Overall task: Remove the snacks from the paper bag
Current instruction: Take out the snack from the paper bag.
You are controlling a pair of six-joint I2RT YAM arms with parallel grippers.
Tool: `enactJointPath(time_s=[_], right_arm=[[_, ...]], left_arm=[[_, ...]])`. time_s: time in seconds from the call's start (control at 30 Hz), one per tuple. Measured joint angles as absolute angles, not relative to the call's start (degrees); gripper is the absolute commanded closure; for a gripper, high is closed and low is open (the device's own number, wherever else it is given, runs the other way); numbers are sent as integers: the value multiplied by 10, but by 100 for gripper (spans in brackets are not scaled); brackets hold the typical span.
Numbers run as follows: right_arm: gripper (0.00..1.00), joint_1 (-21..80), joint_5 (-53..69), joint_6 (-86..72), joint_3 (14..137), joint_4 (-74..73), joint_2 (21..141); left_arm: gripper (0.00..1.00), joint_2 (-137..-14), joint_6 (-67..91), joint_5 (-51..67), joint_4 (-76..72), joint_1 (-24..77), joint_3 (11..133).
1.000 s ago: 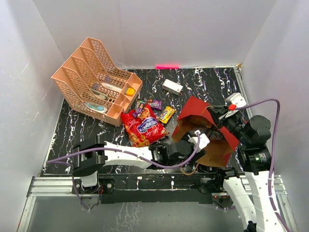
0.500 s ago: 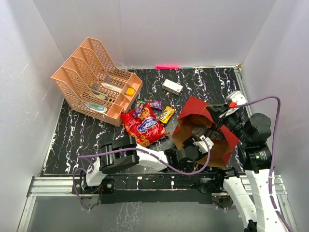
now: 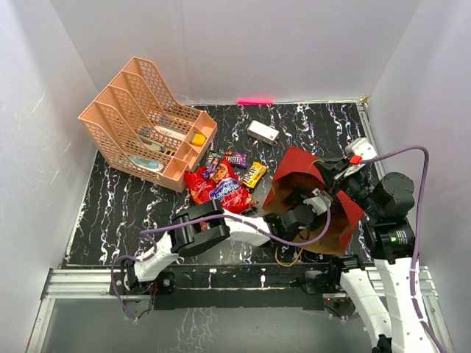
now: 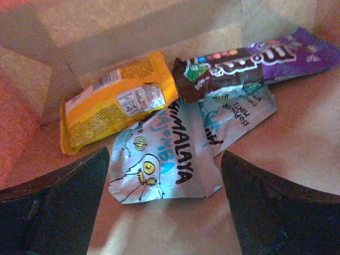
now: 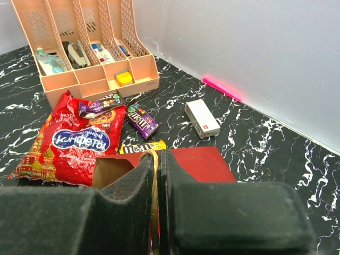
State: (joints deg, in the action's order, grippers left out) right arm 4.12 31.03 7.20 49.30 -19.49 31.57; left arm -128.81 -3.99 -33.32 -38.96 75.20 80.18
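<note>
- The left gripper (image 4: 162, 159) has pushed deeper into the paper bag (image 3: 296, 166), and its jaws now stand wide apart.
- The white-blue packet (image 4: 159, 164) lies between them, with the yellow packet (image 4: 117, 103) just beyond. A pick looks imminent.
- The right gripper (image 5: 158, 159) stays clamped on the bag's rim.

Seen from above, the left hand (image 4: 167, 204) reaches in through the open mouth of the paper bag (image 3: 296, 168) and hides the packets inside. In the left wrist view, the right edge cuts off the purple packet (image 4: 291, 53), and its small print is blurred.
</note>
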Motion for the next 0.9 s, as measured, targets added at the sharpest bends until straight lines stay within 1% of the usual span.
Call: enactJointPath(time_s=[0.1, 0.23, 0.3, 0.43, 0.57, 0.73, 0.83, 0.9], right_arm=[[92, 41, 312, 71, 493, -195, 316], [92, 41, 314, 70, 493, -196, 318], [92, 41, 314, 70, 494, -196, 319], [92, 41, 314, 70, 494, -197, 319], [92, 41, 314, 69, 494, -197, 320], [92, 41, 314, 69, 494, -198, 321], [92, 41, 314, 69, 495, -200, 321], [92, 41, 314, 69, 495, -203, 321]], left_arm=[[13, -1321, -41, -340, -384, 752, 827], [17, -1349, -35, -342, -383, 747, 839], [23, -1349, -29, -338, -377, 743, 843], [39, -1348, -19, -315, -378, 734, 837], [63, -1347, -13, -290, -389, 730, 829], [78, -1334, -27, -273, -393, 729, 806], [90, -1318, -34, -265, -389, 728, 793], [92, -1309, -39, -259, -385, 728, 789]])
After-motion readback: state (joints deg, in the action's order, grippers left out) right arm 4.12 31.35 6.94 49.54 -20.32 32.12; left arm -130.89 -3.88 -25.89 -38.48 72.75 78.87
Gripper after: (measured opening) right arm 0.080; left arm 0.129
